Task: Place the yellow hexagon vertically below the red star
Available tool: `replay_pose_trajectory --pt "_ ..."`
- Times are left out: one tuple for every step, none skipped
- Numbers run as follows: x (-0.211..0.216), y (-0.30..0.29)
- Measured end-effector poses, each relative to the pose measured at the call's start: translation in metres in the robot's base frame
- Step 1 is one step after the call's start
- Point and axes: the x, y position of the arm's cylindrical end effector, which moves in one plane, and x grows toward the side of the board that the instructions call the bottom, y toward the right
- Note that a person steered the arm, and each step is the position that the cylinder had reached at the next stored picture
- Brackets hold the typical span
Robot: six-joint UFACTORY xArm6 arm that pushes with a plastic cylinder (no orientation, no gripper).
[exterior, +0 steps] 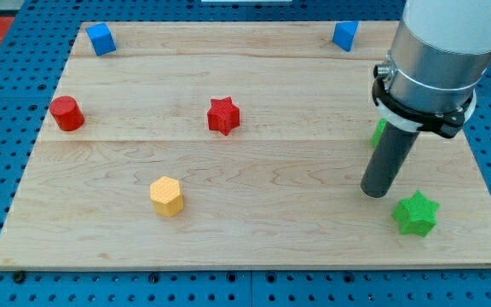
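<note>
The yellow hexagon lies below and left of the red star, the second nearest block to the view's bottom. It looks light, hard and smooth, likely to slide or spin; push its left face. My tip, a bare rod touching nothing, stands far right of the star. The wooden board offers open room.

Pale wooden board, smooth with visible grain and plank seams; yellow hexagon, red star and green star look matt plastic with fine ridged sides; dark matt rod ending in my tip.
</note>
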Motion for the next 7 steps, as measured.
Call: replay_pose_trajectory --pt "0.0000 0.0000" --pt "0.0000 -0.0007" --pt "-0.0030 -0.0030" --pt "-0.0075 -0.0048" --pt "-0.0075 -0.0048" --pt "-0.0075 -0.0049" --pt "-0.0075 -0.0049"
